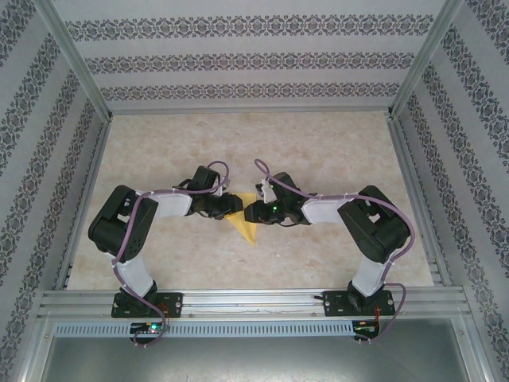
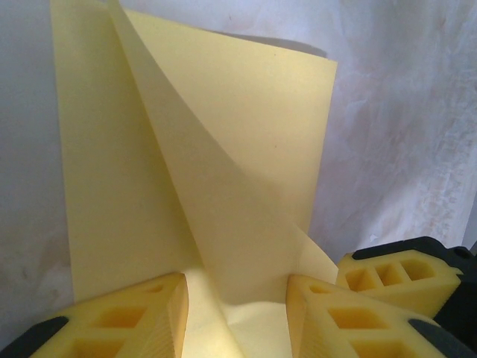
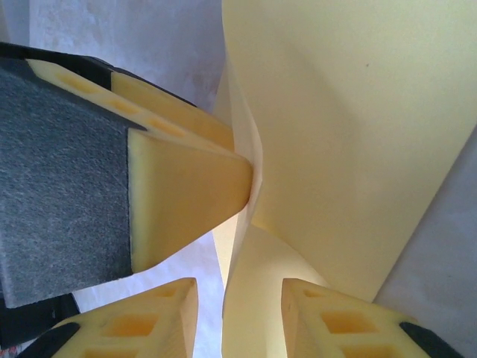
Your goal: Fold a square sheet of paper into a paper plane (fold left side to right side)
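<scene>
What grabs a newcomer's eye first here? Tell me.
The pale-yellow paper at the centre of the table, creased with its flaps lifted. Both arms meet over it: the left gripper and the right gripper each straddle the sheet with open jaws.

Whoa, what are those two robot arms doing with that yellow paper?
They're folding a paper plane. Both arms reach into the middle of the table, working on the pale-yellow sheet of paper. It is creased, has a pointed end, and part of it curls up. The left gripper and the right gripper each have their fingers a little apart with paper running between them, so neither is pinching it tight. The plane isn't finished yet.
</scene>
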### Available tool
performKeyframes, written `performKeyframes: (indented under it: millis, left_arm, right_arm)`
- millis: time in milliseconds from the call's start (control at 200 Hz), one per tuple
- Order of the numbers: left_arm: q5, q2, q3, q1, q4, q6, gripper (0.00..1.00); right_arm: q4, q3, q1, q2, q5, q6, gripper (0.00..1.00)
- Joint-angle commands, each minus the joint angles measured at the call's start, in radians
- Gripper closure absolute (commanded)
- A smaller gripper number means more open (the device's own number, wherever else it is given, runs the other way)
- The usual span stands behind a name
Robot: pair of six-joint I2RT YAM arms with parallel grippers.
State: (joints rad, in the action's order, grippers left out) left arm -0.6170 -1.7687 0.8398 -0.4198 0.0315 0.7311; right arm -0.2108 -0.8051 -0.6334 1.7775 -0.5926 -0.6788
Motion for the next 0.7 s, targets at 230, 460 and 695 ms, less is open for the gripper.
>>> performKeyframes:
  millis: [230,460,695]
  left_arm:
    - [0.080,-0.029,-0.021,-0.009,-0.038,-0.009,0.60]
    - [0.080,-0.026,-0.020,-0.009,-0.042,-0.009,0.60]
    - [0.082,-0.022,-0.019,-0.010,-0.046,-0.009,0.60]
  right_arm:
    - [0.034,0.011,-0.047,-0.018,0.031,0.013,0.58]
    - [0.057,-0.009,-0.071,0.006,0.066,0.023,0.60]
    - [0.098,-0.053,-0.074,0.033,0.077,0.066,0.67]
